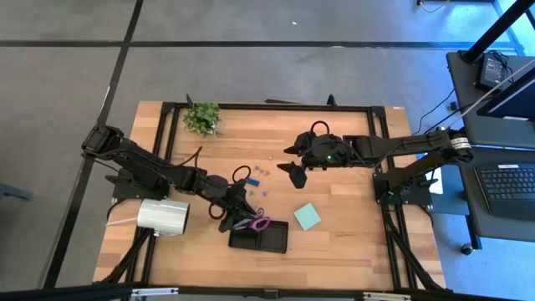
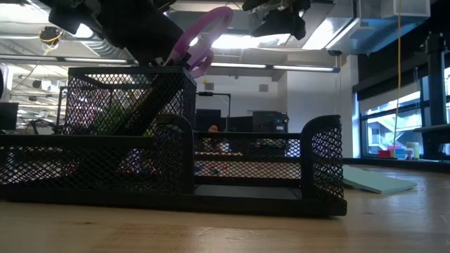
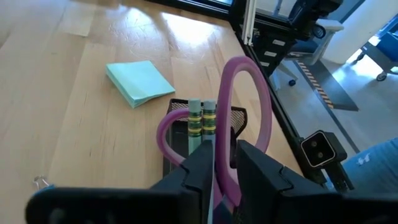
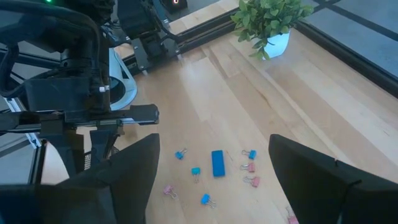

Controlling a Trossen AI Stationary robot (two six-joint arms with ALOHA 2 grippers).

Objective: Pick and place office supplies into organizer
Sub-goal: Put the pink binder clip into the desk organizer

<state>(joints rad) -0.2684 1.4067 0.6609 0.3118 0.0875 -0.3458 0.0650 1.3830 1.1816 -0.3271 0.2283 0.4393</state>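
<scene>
Wooden tabletop lying mostly bare around the work, open wood showing toward the right gripper. Left gripper hanging over the mesh organizer's tall end, fingers closely flanking the purple-handled scissors standing inside; grip itself unclear. Sticky-note pad lying beyond the organizer. Right gripper hovering spread wide, empty. Its wrist view showing scattered clips beneath.
</scene>
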